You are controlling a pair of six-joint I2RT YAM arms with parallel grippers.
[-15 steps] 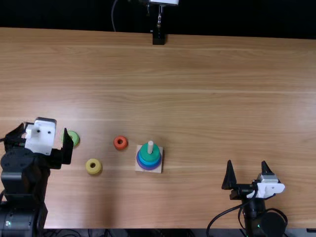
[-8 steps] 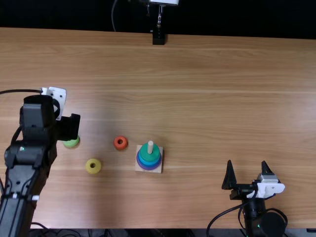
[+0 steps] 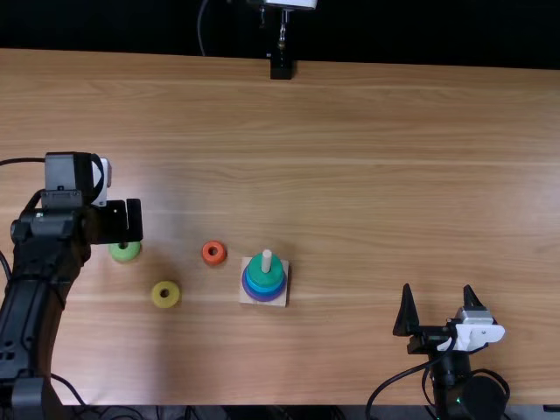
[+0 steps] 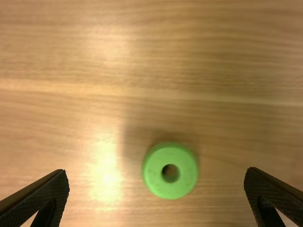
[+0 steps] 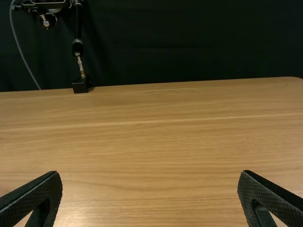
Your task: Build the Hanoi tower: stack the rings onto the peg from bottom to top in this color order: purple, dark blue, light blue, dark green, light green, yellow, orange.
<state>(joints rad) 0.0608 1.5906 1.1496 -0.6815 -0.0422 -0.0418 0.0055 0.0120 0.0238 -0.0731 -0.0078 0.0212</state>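
Both arms are black, the left arm built of blocky segments with rounded edges, the right arm trailing curved black cables (a tiny green dot marks it), with a white plate behind the right gripper, whose tapered fingers have a finely textured surface

The left gripper stood open above the table, its two black fingers wide apart and their inner faces finely textured. The ring, light green, lay flat between them in this view, touching neither, a little nearer one than the other. Its hole was dark, with some green wall inside. A soft shadow fell beside it, bright glare marked the wood, and a pale streak ran along the grain.
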